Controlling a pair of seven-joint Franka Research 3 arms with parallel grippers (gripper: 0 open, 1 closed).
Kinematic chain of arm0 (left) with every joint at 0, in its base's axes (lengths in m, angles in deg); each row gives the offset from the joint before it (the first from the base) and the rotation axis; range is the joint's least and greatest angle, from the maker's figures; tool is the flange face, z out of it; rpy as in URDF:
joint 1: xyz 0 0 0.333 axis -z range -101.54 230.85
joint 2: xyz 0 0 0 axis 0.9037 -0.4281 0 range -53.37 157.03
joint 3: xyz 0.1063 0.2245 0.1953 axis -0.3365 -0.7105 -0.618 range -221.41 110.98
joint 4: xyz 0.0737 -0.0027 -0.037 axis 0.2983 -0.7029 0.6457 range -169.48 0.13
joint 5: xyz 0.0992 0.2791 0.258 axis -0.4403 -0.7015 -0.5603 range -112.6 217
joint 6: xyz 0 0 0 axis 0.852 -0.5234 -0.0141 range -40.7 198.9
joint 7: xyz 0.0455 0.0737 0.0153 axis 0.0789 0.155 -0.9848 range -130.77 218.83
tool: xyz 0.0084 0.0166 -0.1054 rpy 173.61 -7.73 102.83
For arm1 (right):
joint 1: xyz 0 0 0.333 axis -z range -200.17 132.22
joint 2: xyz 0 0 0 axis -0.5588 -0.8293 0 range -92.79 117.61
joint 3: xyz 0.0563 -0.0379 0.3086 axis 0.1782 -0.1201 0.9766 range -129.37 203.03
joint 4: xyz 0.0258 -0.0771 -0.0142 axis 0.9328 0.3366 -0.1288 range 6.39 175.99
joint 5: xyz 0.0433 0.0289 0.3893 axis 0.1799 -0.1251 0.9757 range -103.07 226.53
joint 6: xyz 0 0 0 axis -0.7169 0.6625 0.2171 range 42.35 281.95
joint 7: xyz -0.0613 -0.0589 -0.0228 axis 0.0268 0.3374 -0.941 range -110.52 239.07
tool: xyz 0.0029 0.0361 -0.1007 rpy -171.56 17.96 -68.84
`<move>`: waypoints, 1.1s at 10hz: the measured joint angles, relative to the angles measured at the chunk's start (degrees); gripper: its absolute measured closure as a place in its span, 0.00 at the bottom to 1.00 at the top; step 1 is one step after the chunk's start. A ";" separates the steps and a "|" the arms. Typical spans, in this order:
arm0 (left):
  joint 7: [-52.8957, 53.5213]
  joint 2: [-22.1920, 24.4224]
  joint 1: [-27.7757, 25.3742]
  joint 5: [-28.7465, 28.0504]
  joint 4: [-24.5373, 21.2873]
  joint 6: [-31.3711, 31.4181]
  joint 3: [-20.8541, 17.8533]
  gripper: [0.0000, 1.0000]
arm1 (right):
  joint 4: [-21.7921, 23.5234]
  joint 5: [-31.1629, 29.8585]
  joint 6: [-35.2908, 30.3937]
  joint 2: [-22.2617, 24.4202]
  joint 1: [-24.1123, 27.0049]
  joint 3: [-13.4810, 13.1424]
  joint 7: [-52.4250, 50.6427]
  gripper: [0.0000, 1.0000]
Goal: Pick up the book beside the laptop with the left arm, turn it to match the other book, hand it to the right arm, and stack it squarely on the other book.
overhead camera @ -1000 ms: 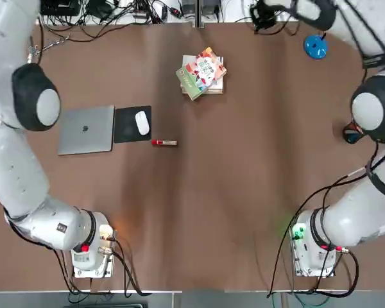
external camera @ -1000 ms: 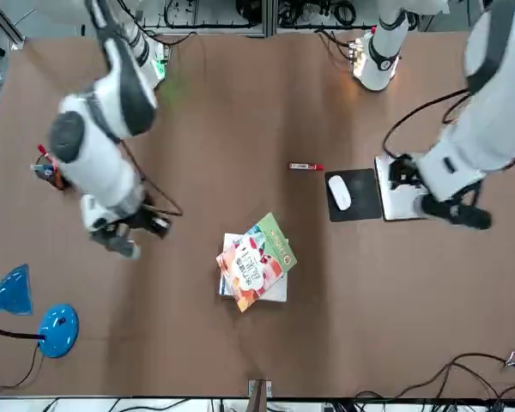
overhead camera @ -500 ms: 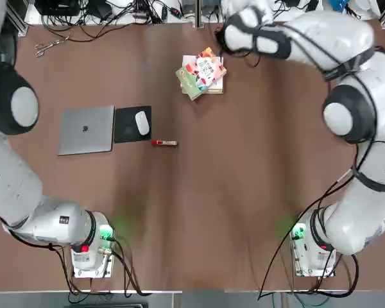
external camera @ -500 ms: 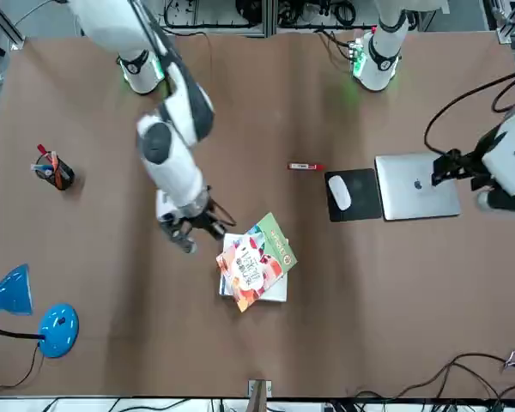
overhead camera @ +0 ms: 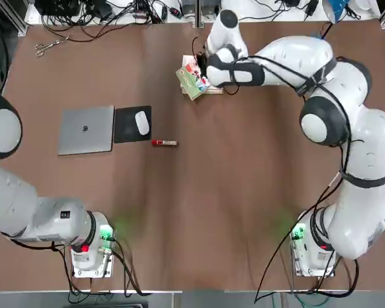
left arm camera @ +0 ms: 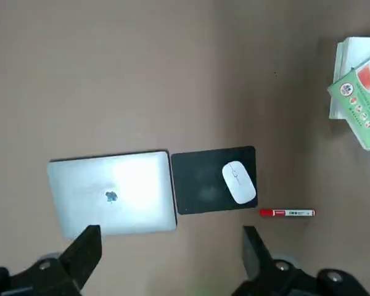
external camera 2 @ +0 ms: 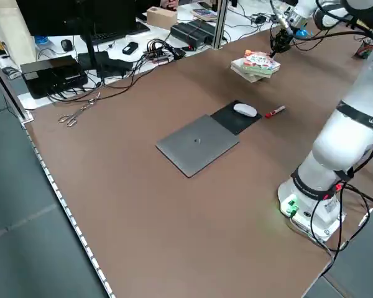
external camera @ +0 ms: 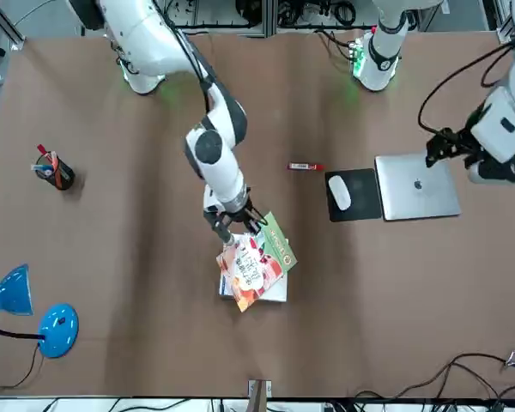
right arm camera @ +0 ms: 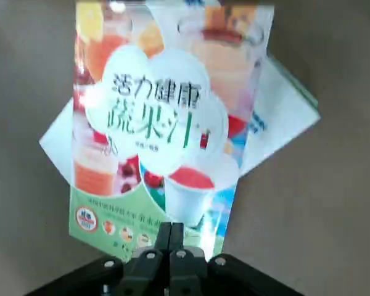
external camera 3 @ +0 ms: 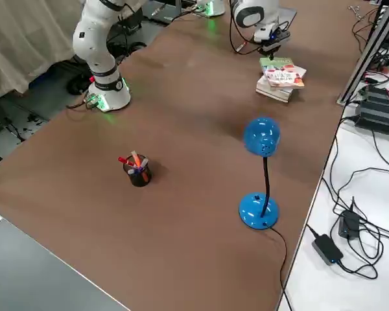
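We're hanging our shut, empty right pincer (right arm camera: 171, 227) over the book (right arm camera: 154, 129), crooked on the other book (right arm camera: 280, 120). We're guessing it's light, slippery, best held by its edges. Our left pincer (left arm camera: 169, 231) is hanging open, empty, near the laptop (left arm camera: 135, 203).

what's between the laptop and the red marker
The black mouse pad, with the white mouse on it, lies between the laptop and marker, seen in the top view.

Two white glossy robot arms with rounded segments: left arm (overhead camera: 25, 204), right arm (overhead camera: 366, 154). Black bands, pale round joint caps. Black cables strapped along right arm. Green-lit bases, red button on left base. Grippers black, angular metal, silver screws: left gripper (left arm camera: 172, 250), right gripper (right arm camera: 170, 237).
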 joint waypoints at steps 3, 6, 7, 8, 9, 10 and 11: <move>0.06 0.01 1.99 -0.07 -0.24 0.38 -2.90 0.00 | -0.31 0.00 3.91 -2.69 -2.37 -0.31 3.30 0.98; 0.14 -0.08 2.05 -0.07 -0.42 0.63 -3.18 0.00 | -2.03 0.00 6.71 -6.38 -4.00 -0.98 4.19 0.97; 0.14 -0.08 2.05 -0.07 -0.40 0.79 -3.25 0.00 | -2.39 0.01 8.34 -7.26 -4.23 -1.02 4.92 0.97; 0.14 -0.08 2.05 -0.07 -0.40 0.82 -3.24 0.00 | -2.50 0.01 9.94 -7.79 -4.46 -1.10 5.77 0.97; 0.14 -0.08 2.07 -0.07 -0.40 0.82 -3.23 0.00 | -2.77 0.02 10.82 -8.16 -4.60 -1.14 6.31 0.97; 0.14 -0.08 2.09 -0.07 -0.40 0.82 -3.23 0.00 | -3.40 0.08 10.92 -8.52 -4.61 -1.18 6.79 0.97; 0.18 -0.09 2.08 -0.07 -0.41 0.82 -3.23 0.00 | -4.31 0.14 10.93 -9.03 -4.60 -1.28 8.38 0.97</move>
